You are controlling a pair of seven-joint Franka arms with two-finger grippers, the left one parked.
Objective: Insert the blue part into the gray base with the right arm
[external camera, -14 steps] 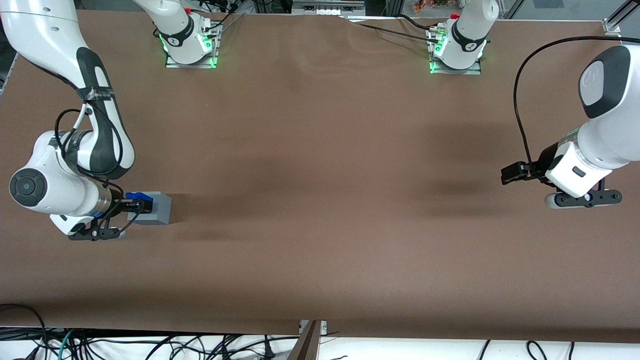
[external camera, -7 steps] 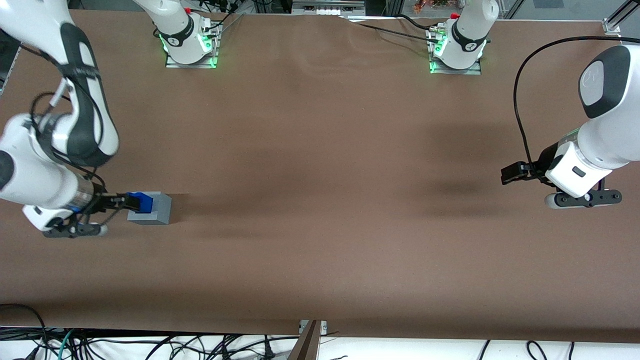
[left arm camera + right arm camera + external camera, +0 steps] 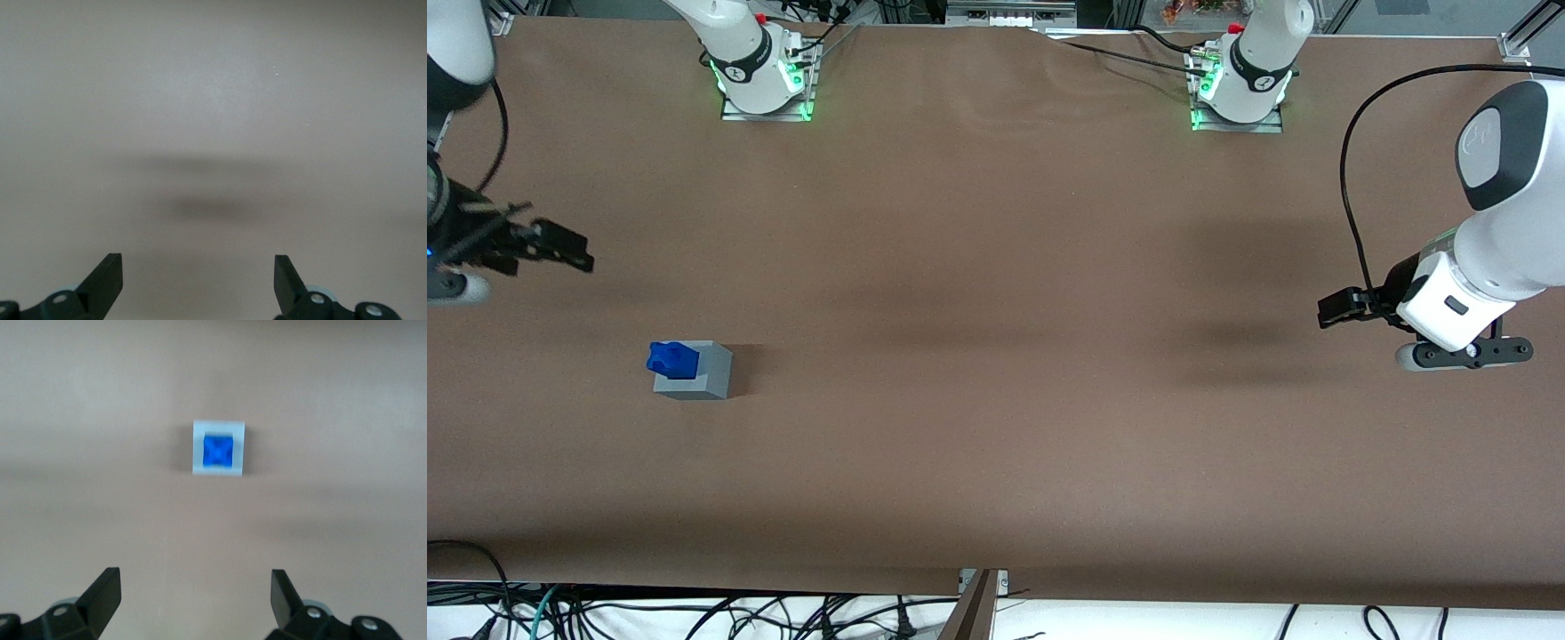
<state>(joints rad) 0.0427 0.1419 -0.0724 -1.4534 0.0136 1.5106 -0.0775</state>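
The right arm [image 3: 445, 133] is cut off at the frame edge.

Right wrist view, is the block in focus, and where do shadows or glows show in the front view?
Right wrist view: the blue part in the gray base looks soft, edges smeared; the open gripper frames it. Front view: the base casts a faint shadow toward the parked arm's end; green glows mark the arm mounts.

one blue part [image 3: 672, 357]; one gray base [image 3: 698, 373]; one pincer [image 3: 560, 250], spread wide, raised well apart
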